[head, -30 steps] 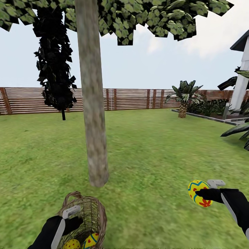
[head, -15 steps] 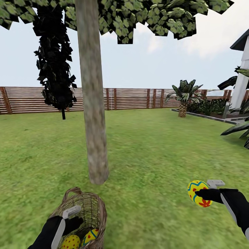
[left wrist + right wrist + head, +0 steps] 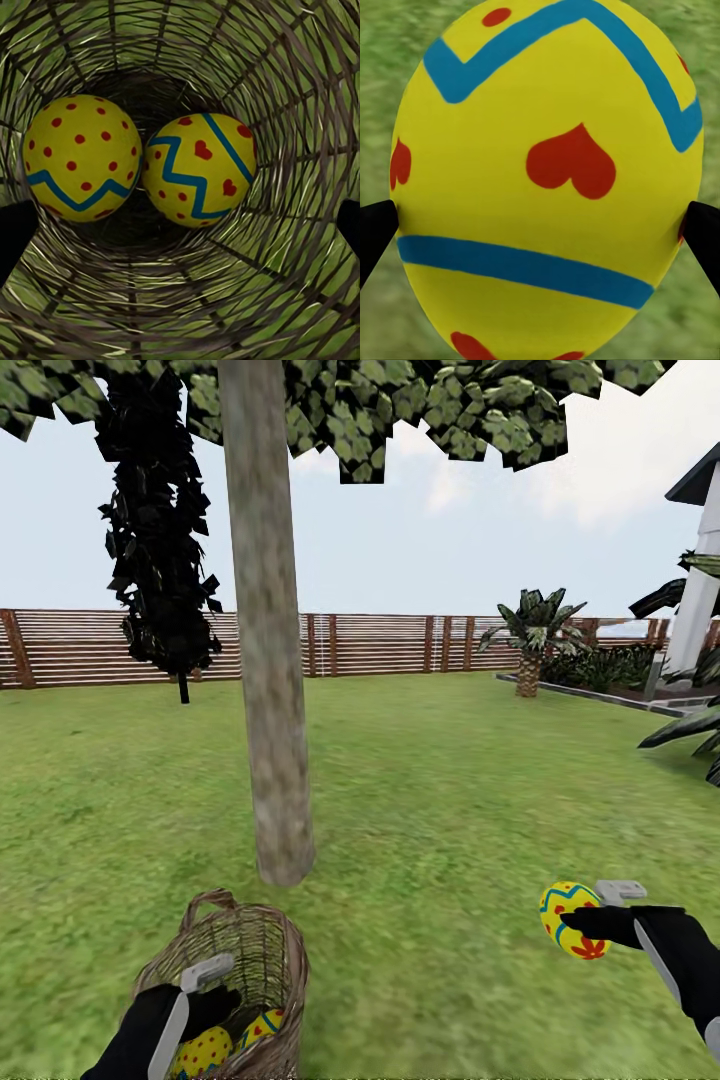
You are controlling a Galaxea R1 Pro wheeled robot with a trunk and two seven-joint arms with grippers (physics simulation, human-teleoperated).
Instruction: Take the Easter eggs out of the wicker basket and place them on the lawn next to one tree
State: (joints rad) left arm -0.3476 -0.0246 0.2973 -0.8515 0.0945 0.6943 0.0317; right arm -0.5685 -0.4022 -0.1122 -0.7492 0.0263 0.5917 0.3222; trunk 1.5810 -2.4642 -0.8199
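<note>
The lawn point(image 3: 450, 780) runs wide and bare from the tree point(image 3: 270, 690) out to the fence point(image 3: 380, 645) at its far edge, with open grass between the trunk and the right gripper point(image 3: 578, 922). That gripper hangs above the grass, well right of the trunk, clenched on one egg point(image 3: 568, 918); the right wrist view shows the egg point(image 3: 547, 187) pinched between both fingertips point(image 3: 375, 232), grass blurred behind it. The basket point(image 3: 245, 960) is close to me, well short of the trunk foot, tilted, its loop handle toward the tree. The left gripper point(image 3: 205, 990) is at the basket's rim; whether it grips the wicker I cannot tell. Two eggs point(image 3: 205, 1050) lie inside, and the left wrist view looks straight down the weave at them, touching side by side at the bottom point(image 3: 82, 157). A dark cypress point(image 3: 160, 540) stands by the fence, a palm point(image 3: 530, 640) and paving toward the lawn's right edge beside a white house point(image 3: 700, 580).
</note>
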